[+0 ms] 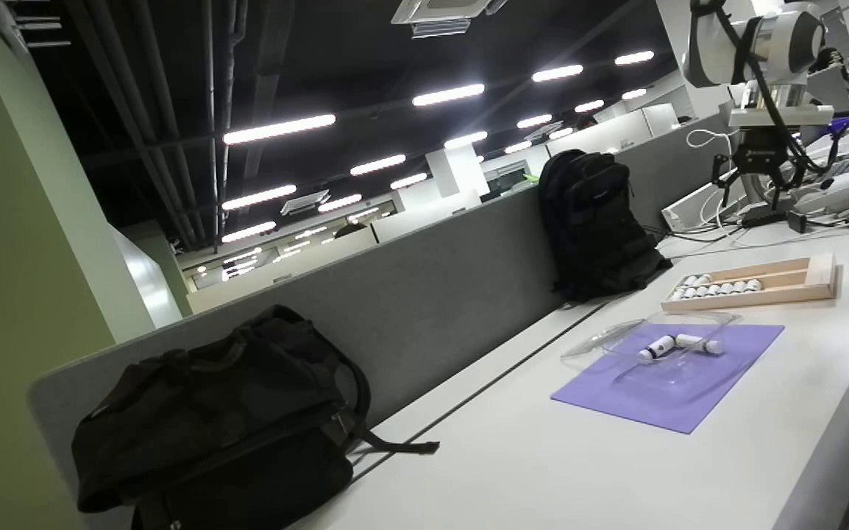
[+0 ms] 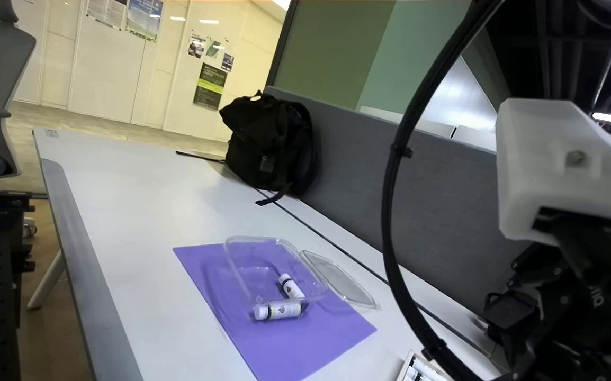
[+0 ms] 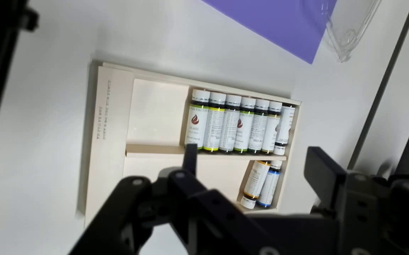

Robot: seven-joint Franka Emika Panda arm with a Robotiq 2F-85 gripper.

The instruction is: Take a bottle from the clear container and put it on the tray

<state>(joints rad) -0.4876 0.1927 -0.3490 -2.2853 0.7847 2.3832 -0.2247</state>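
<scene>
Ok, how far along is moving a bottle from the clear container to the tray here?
Done: the clear container is open, its lid beside it. The light-wood tray shows nine labelled bottles; whether any came from the container can't be told.
In hand: nothing; the gripper is open.
Likely left: lifting one of the two white-capped bottles from the container and laying it on the tray.

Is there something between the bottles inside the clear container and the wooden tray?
Yes: the clear container's wall facing the tray. A bottle probably needs lifting over it. The lid lies off to the side.
</scene>
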